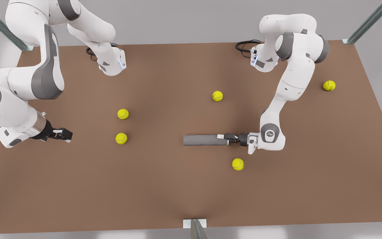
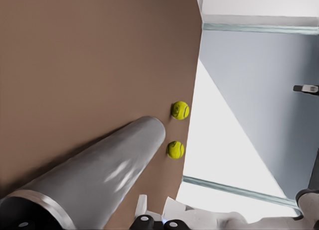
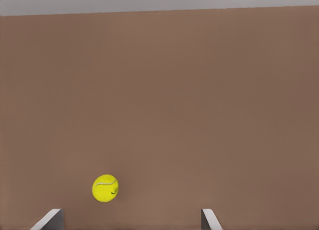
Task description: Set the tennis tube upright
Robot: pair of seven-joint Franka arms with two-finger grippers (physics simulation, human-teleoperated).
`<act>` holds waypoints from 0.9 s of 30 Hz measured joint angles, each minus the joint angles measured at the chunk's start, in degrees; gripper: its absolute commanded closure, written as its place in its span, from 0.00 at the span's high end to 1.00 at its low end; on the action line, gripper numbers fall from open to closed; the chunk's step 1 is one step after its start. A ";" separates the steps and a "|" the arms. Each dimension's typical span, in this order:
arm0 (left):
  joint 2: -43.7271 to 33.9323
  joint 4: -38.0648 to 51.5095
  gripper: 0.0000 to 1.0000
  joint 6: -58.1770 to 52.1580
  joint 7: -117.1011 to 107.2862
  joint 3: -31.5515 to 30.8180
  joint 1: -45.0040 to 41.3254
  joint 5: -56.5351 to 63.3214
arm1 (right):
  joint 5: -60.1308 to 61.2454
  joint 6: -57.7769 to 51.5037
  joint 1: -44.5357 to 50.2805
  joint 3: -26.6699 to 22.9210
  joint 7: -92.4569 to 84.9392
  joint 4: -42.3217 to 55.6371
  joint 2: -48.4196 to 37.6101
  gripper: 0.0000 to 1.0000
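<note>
The tennis tube (image 1: 202,139) is a slim grey cylinder lying level on the brown table (image 1: 177,192), right of centre in the front view. My left gripper (image 1: 225,139) reaches in from the front view's right and is shut on the tube's right end. In the left wrist view the tube (image 2: 99,175) runs away from the camera, its rimmed end nearest. My right gripper (image 1: 65,134) hangs low at the front view's left, far from the tube. Its fingers stand wide apart in the right wrist view, and the right gripper (image 3: 129,219) holds nothing.
Several yellow tennis balls lie about. One ball (image 1: 237,164) sits just in front of the left gripper, two balls (image 1: 123,114) (image 1: 121,138) lie between the tube and the right gripper, and others (image 1: 217,96) (image 1: 329,85) lie farther back.
</note>
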 measured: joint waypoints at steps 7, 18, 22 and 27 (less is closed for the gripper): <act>-0.09 0.09 0.35 -0.18 -0.18 0.00 0.09 0.02 | 0.37 -1.74 -2.16 0.07 -0.42 -0.20 -0.07 1.00; -0.96 0.10 0.25 -1.41 -0.70 0.09 0.18 0.04 | 0.02 -1.83 -1.34 0.17 -0.75 -0.19 0.01 1.00; -1.30 0.10 0.23 -1.86 -0.96 0.09 0.34 0.26 | 0.22 -1.76 -3.69 -0.11 -0.85 0.07 0.02 1.00; -2.10 0.17 0.21 -2.11 -1.70 0.43 0.36 0.94 | 0.29 -1.32 -3.40 -0.10 -0.76 0.07 0.01 1.00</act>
